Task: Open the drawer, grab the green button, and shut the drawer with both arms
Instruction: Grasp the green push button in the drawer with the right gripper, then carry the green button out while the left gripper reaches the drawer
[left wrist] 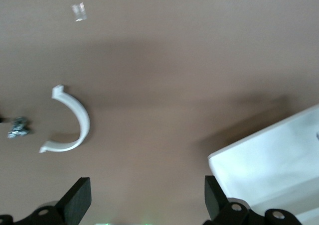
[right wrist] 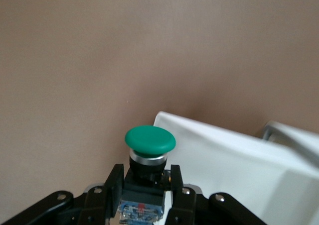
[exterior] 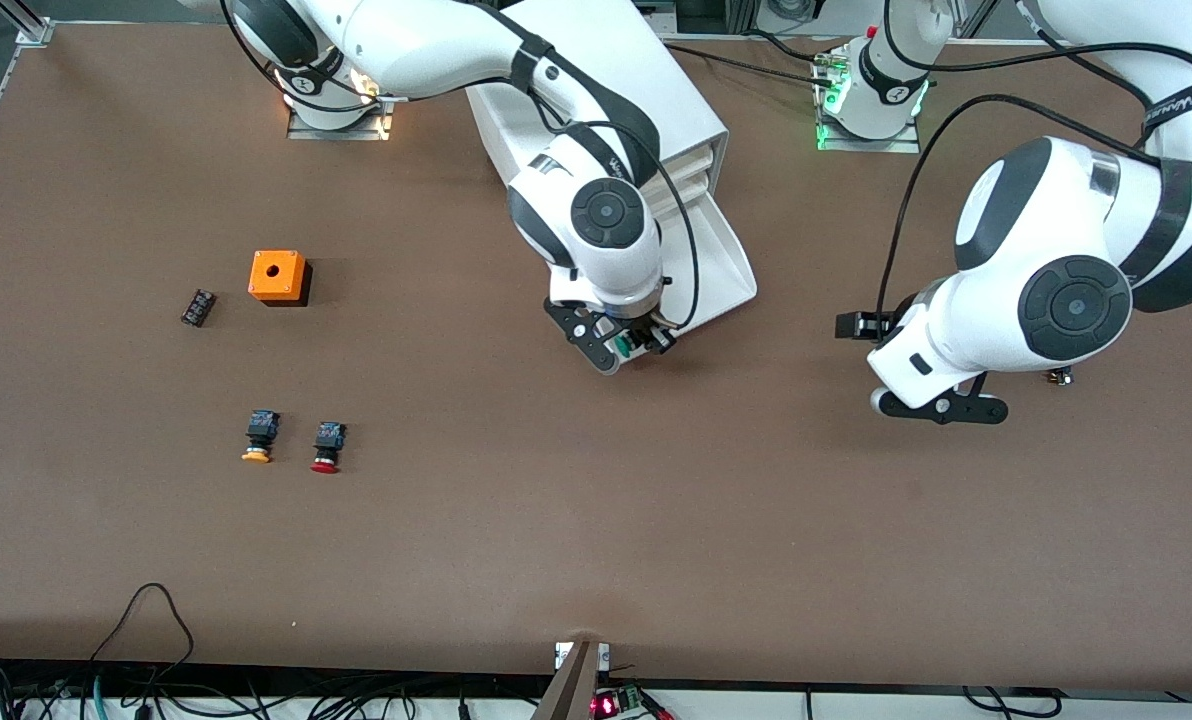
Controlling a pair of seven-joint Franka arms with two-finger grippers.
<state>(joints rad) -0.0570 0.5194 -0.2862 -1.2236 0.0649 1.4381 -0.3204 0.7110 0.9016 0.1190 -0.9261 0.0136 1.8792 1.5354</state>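
Front view: we note the right gripper (exterior: 628, 343) clamped on the button (exterior: 624, 345), held in the air at about 7 o'clock from the front edge of the open drawer (exterior: 726, 265) — the bottom tray of the white cabinet (exterior: 646, 90). The drawer's long axis runs from the cabinet toward the camera. The left gripper (exterior: 941, 405) hangs over bare table toward the left arm's end, at about 4 o'clock from the drawer front.

Left wrist view: fingers (left wrist: 77, 200) spread wide, nothing between them; a drawer corner (left wrist: 269, 160) shows.

Right wrist view: green cap (right wrist: 149, 139) up, black body pinched between the fingers (right wrist: 113, 181).

We judge closing falls to the free left arm — its push must run along the drawer's axis, toward the cabinet.
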